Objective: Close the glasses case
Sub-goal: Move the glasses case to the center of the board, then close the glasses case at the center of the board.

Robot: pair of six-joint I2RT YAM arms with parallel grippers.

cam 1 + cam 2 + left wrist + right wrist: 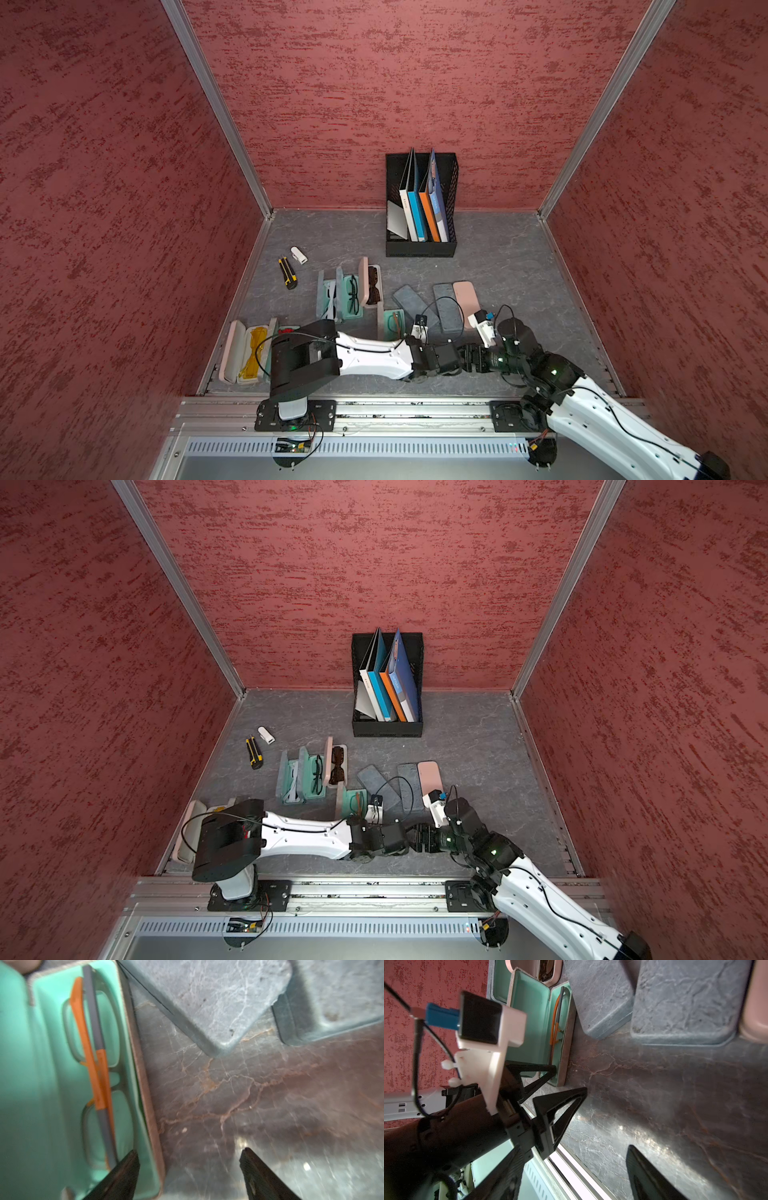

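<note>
The glasses case (47, 1088) lies open, mint inside with a beige shell. Its lid (529, 1022) stands up beside the tray. Grey and orange glasses (97, 1068) lie folded in the tray. In both top views the case (394, 325) (354, 805) sits just beyond the left wrist. My left gripper (189, 1153) (570, 1079) is open at the case's near end. One fingertip (129, 1164) is over the tray and the other over bare table, with the tray's side wall between them. My right gripper (575, 1151) (467, 358) is open and empty, low over the table, facing the left wrist.
Two closed grey cases (409, 303) (446, 309) and a closed pink one (467, 296) lie to the right. Other open cases holding glasses (349, 296) (372, 282) (249, 357) lie further left. A black file holder (419, 249), a utility knife (287, 273) and a white clip (298, 254) stand farther back.
</note>
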